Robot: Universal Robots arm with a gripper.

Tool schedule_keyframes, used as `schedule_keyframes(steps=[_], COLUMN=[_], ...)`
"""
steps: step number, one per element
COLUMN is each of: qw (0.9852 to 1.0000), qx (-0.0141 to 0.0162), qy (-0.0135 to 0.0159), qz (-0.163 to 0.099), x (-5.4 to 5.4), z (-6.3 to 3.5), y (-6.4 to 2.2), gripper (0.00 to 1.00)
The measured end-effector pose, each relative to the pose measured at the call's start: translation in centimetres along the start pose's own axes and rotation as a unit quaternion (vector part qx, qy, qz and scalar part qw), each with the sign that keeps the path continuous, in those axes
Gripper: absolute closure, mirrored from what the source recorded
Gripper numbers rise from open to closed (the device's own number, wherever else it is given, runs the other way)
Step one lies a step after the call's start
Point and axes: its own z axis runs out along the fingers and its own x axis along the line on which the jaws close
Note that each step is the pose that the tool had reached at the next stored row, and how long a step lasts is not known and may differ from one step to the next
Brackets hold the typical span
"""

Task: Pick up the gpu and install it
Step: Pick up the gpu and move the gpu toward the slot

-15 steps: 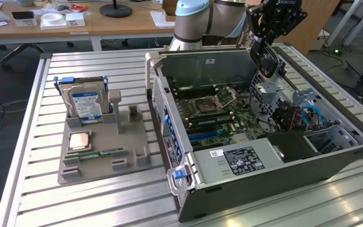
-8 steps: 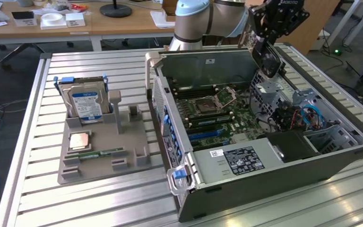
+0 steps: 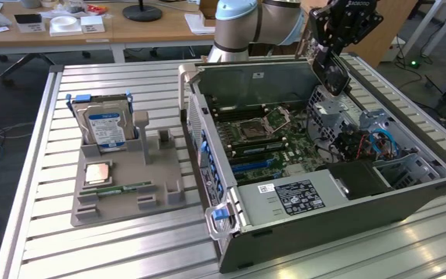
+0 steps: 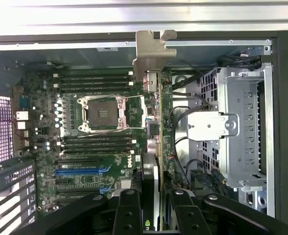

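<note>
The gpu (image 3: 334, 74) is a thin dark card that hangs on edge from my gripper (image 3: 327, 51), above the back right of the open computer case (image 3: 316, 197). In the wrist view the gpu (image 4: 159, 122) shows edge-on, with its silvery bracket (image 4: 154, 51) at the far end near the case's rear wall. My gripper (image 4: 154, 200) is shut on the card, and its black fingers (image 4: 128, 210) press on both faces. The card hovers over the motherboard (image 4: 95, 147), between the CPU socket (image 4: 102, 115) and the drive cage (image 4: 244, 127), without touching the board.
Blue expansion slots (image 4: 83, 171) lie on the motherboard (image 3: 262, 139). On the exterior view's left, a grey fixture tray (image 3: 130, 203) holds a hard drive (image 3: 105, 128), a CPU (image 3: 99, 173) and a RAM stick (image 3: 118, 189). Cables (image 3: 355, 145) crowd the case's right side.
</note>
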Motion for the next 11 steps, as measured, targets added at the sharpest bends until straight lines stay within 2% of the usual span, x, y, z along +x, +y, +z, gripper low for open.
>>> schedule_keyframes(steps=[6, 11], qw=[1.0000, 1.0000], qx=[0.0000, 0.0000], qy=[0.0000, 0.0000], qz=[0.000, 0.000], x=[-0.50, -0.63], z=[0.18, 1.01], y=[0.03, -0.02], gripper=[0.74, 0.74])
